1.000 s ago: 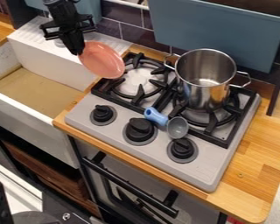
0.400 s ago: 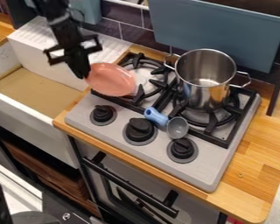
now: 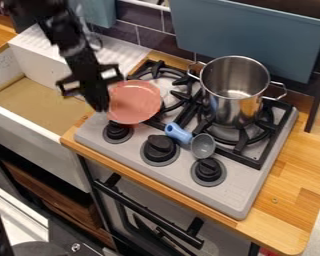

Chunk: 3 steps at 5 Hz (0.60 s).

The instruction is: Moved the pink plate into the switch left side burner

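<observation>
The pink plate (image 3: 136, 102) is in the hand (image 3: 102, 106), whose fingers are closed on its left edge as the camera sees it. The arm comes in from the upper left, between the sink (image 3: 30, 121) and the stove (image 3: 164, 171). The plate's inner face shows to the camera. In the view it overlaps the front left part of the left burner (image 3: 171, 86) and the upper edge of the left knob (image 3: 117, 131); whether its underside touches the grate cannot be told. On the right burner (image 3: 259, 131) stands a steel pot (image 3: 233, 102), upright and open, with two wire handles. A spoon (image 3: 203, 146) with a gray bowl and a blue handle lies at the front of the grate, its bowl near the right knob (image 3: 208, 170) and its handle above the middle knob (image 3: 160, 148). The stove is set in a wooden desk (image 3: 289, 167), with a blue-gray panel (image 3: 249, 42) behind it.
</observation>
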Each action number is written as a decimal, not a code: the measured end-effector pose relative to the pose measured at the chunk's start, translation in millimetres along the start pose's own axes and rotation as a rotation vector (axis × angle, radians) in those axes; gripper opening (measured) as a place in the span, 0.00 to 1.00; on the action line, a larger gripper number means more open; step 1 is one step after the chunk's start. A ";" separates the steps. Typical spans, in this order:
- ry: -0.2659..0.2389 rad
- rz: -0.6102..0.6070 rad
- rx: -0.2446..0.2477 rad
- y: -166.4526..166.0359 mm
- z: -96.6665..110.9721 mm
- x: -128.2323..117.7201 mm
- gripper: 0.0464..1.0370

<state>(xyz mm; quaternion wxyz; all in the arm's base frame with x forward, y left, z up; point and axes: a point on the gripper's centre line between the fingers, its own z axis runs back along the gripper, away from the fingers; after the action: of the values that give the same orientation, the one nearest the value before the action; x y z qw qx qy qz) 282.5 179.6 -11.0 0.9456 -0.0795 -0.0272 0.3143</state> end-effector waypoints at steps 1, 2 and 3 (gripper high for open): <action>-0.050 -0.012 0.011 -3.7 -4.0 -1.1 0.01; -0.085 -0.012 0.014 -4.7 -6.2 0.4 0.01; -0.088 -0.019 0.012 -5.2 -5.4 1.1 0.02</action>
<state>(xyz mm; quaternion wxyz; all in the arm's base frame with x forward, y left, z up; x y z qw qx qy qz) 287.0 175.5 -15.4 0.9469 -0.0593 -0.0678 0.3086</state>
